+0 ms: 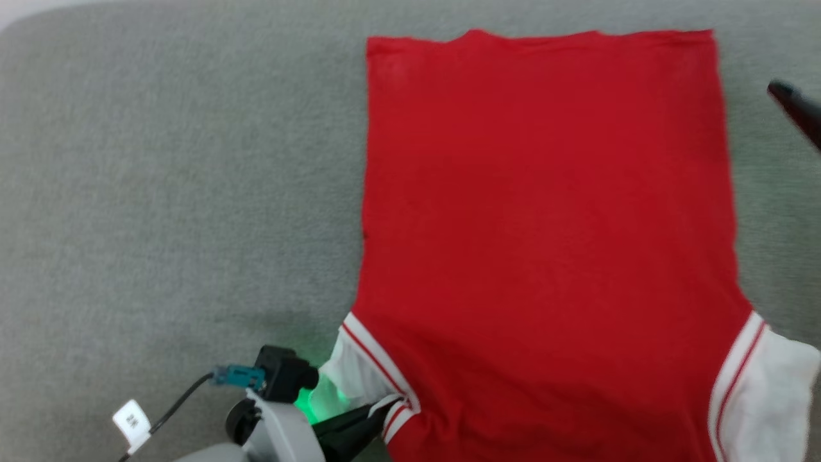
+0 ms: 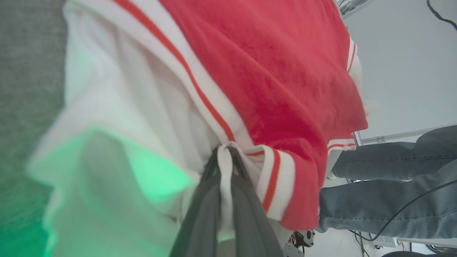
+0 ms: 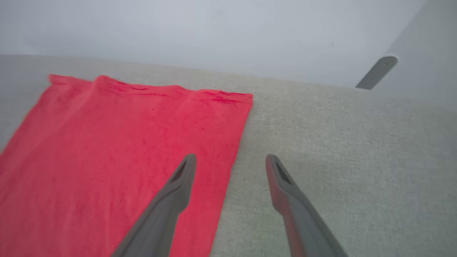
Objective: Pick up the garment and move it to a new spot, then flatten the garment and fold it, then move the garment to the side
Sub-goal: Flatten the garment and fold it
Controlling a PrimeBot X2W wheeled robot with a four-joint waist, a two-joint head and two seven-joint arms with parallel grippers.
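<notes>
While left gripper (image 2: 224, 154) pinches ribbed striped trim of flat red garment (image 1: 545, 192), right gripper (image 3: 231, 157) gapes above nubby grey surface (image 1: 160, 160).

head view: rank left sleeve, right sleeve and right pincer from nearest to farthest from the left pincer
1. left white short sleeve of the red jersey shirt, right against the left pincer
2. right white short sleeve, lower right
3. right pincer, open, far upper right
</notes>
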